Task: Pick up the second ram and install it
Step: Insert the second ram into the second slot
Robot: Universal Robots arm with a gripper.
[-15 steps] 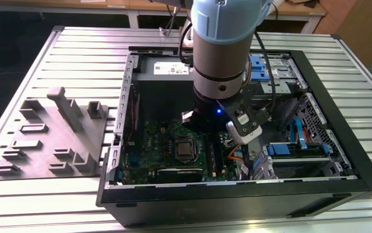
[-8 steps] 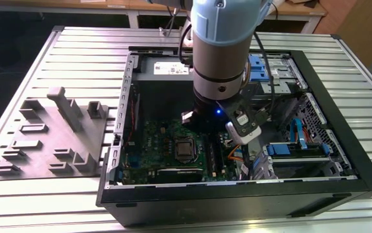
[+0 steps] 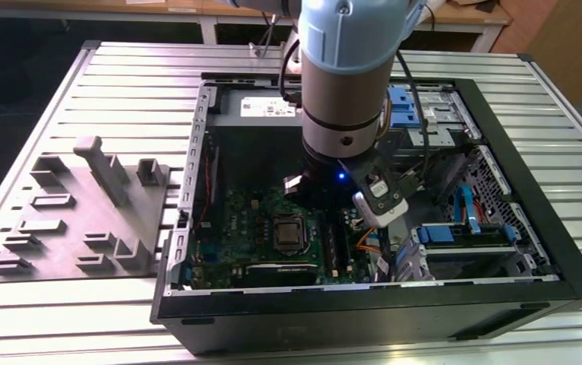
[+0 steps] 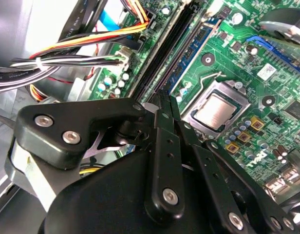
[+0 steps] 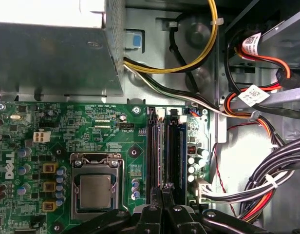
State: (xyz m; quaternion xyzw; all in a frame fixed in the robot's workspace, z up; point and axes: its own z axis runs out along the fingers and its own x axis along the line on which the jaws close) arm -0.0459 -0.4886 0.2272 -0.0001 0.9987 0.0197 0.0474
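While the grey tray (image 3: 78, 228) sits on the desk (image 3: 27, 304) at the exterior view's left, I find the gripper (image 5: 163, 189) inside the computer case (image 3: 546, 228), fingers pinched narrow over the memory slots (image 5: 154, 151). I judge the second ram (image 5: 163, 156) to be the thin dark edge beneath them. This is the seating stage, and it calls for a straight, even press.

**Exterior view.** A white label (image 3: 266, 109) lies on the metal box (image 3: 232, 95), at 12 o'clock from the processor socket (image 3: 289, 232). Its print is too small to read.

**First wrist view.** A white maker's logo (image 5: 8, 165) is printed on the green motherboard (image 5: 91, 122), near the socket. Fine white lettering (image 5: 108, 106) runs along the board's edge and is too small to make out. A white barcode tag (image 5: 252, 94) is wrapped on the orange-and-black cables. A second tag (image 5: 251, 43) sits on a black cable. Neither tag is legible.

**Second wrist view.** A small white sticker (image 4: 268, 71) sits on the board and cannot be read.
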